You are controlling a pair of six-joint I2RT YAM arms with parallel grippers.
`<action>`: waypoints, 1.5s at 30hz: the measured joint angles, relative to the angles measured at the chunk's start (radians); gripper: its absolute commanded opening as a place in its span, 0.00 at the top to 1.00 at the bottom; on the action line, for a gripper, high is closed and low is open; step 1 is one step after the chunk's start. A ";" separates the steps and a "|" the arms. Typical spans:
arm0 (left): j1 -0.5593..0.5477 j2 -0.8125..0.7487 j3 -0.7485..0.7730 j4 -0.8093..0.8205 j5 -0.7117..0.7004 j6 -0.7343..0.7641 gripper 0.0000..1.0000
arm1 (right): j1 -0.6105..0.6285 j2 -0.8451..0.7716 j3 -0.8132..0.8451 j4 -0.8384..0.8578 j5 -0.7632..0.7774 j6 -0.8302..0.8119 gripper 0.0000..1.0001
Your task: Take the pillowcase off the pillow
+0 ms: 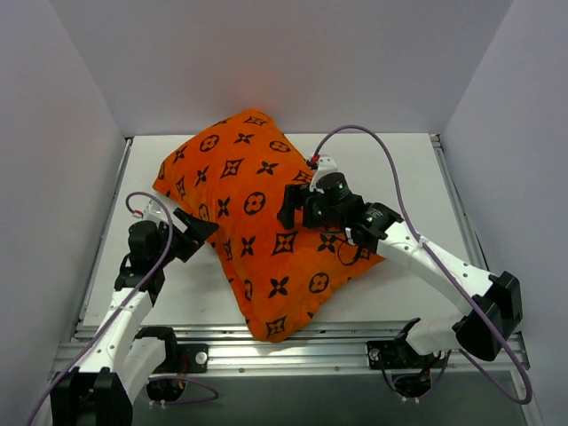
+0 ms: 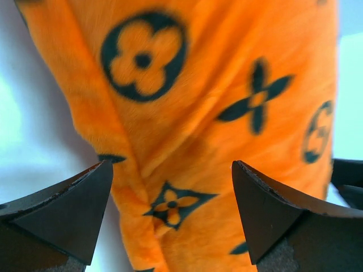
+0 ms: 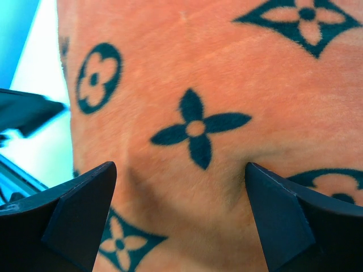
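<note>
The bright orange plush pillowcase with black flower motifs lies plump and diagonal on the white table. The left gripper, its 2 fingers spread wide, faces the pillowcase's left edge. The right gripper, equally wide, sits over its top face.

A flat white tabletop fills the floor of the scene, enclosed by plain pale grey wall panels at the far side, left and right. A silver slotted metal rail runs along its near edge.
</note>
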 measured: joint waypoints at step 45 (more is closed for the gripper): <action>-0.100 0.106 0.501 -0.220 -0.116 0.158 0.98 | 0.010 -0.298 0.026 -0.177 0.171 -0.101 0.07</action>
